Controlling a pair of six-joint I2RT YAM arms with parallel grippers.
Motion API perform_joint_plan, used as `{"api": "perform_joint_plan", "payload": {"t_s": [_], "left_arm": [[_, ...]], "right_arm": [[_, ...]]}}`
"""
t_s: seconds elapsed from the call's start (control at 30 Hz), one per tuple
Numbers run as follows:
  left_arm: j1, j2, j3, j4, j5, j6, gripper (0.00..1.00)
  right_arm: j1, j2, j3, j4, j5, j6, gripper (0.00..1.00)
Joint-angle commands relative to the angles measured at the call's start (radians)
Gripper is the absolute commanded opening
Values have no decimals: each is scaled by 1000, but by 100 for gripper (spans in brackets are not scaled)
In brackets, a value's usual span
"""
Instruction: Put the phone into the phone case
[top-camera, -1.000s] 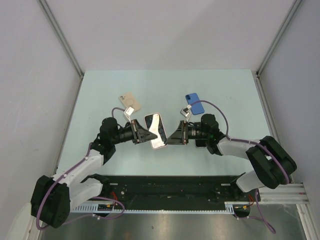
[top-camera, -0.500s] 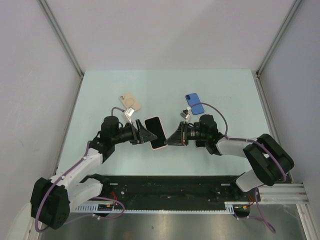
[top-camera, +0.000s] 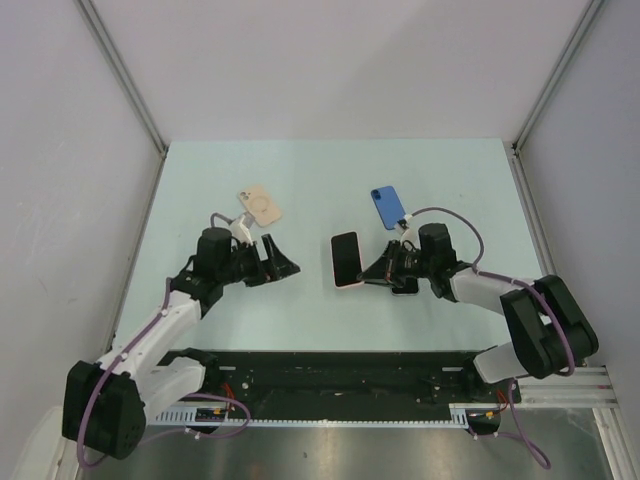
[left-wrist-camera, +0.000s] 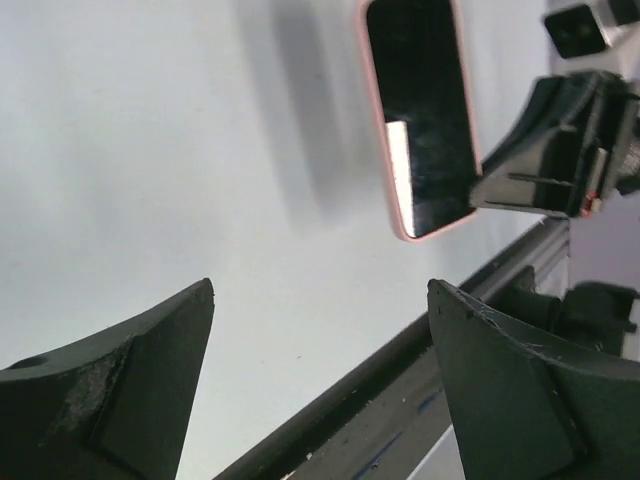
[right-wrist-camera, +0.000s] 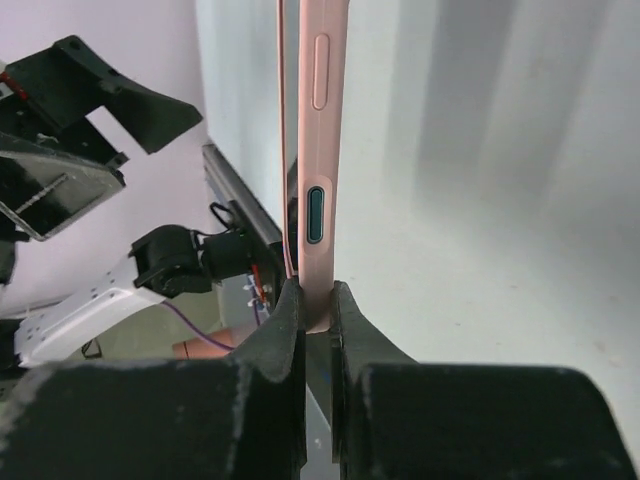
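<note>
The phone has a dark screen and a pink rim and faces up just right of the table's middle. My right gripper is shut on its near end, and in the right wrist view the fingers pinch the pink edge of the phone. The phone seems to hang slightly above the table, with a shadow beside it. My left gripper stands open and empty to the phone's left, apart from it. Its wrist view shows the phone ahead of the wide jaws. A beige phone case with a ring lies flat behind the left gripper.
A blue phone-shaped item, case or phone, lies flat behind the right gripper. White walls with metal posts close the table's left, right and back sides. The black base rail runs along the near edge.
My left gripper has let go of the phone, opened wide and drawn back to the left. My right gripper has carried the phone to the right and laid it flatter.
</note>
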Motion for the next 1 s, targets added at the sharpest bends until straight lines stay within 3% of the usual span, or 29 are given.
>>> {"api": "perform_joint_plan", "payload": {"t_s": [0.0, 0.1, 0.37, 0.5, 0.73, 0.83, 0.97], "left_arm": [[52, 71, 82, -164, -122, 75, 92], [95, 80, 76, -163, -145, 72, 100], [174, 191, 148, -182, -253, 90, 100], [179, 263, 217, -194, -321, 95, 98], [179, 415, 400, -208, -450, 61, 91], [179, 517, 501, -206, -486, 37, 84], [181, 663, 618, -211, -561, 8, 73]], "right_arm": [[-21, 36, 33, -47, 14, -76, 0], [-24, 62, 33, -73, 37, -91, 0], [-40, 67, 31, -216, 145, -140, 0], [-38, 55, 31, -242, 160, -139, 6], [-49, 47, 33, -280, 169, -145, 23], [-46, 32, 33, -288, 163, -149, 36], [-37, -19, 33, -317, 177, -146, 42]]}}
